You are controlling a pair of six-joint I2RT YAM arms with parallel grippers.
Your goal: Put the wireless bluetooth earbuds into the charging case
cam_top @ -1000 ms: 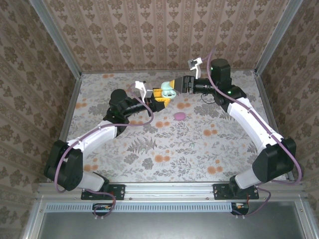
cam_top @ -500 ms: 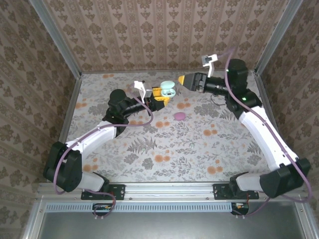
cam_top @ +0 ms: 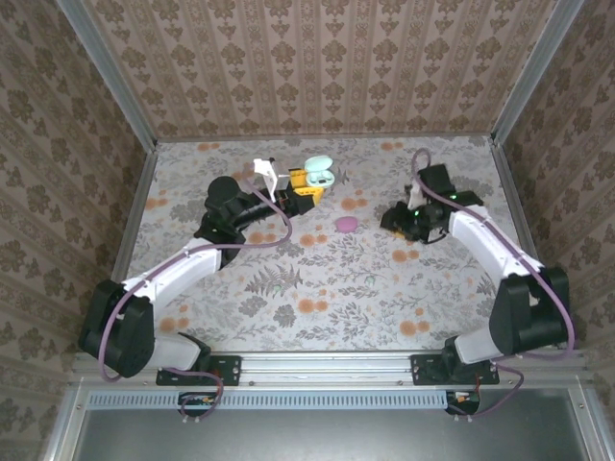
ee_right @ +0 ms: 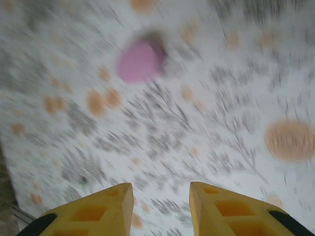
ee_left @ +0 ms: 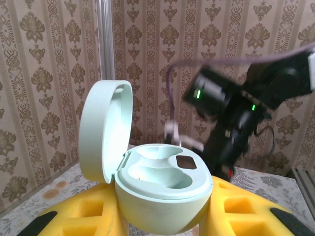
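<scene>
My left gripper (cam_top: 306, 188) (ee_left: 165, 219) is shut on the mint charging case (cam_top: 319, 173) (ee_left: 165, 189) and holds it above the far middle of the table. The case's lid (ee_left: 103, 130) stands open to the left, and its two sockets look empty. The wireless bluetooth earbuds are out of view. My right gripper (cam_top: 392, 223) (ee_right: 161, 189) hangs low over the table, right of a pink oval case (cam_top: 346, 224) (ee_right: 140, 61). Its yellow fingers (ee_right: 106, 209) stand apart with nothing between them. The right wrist view is blurred by motion.
The floral tablecloth (cam_top: 327, 288) covers the table, with patterned walls on three sides and metal posts (cam_top: 115, 86) at the back corners. The right arm (ee_left: 236, 108) shows blurred behind the case in the left wrist view.
My right arm has swung away from the mint case, down toward the table right of the pink case, and its jaws have narrowed. The left gripper still holds the case, in about the same place.
</scene>
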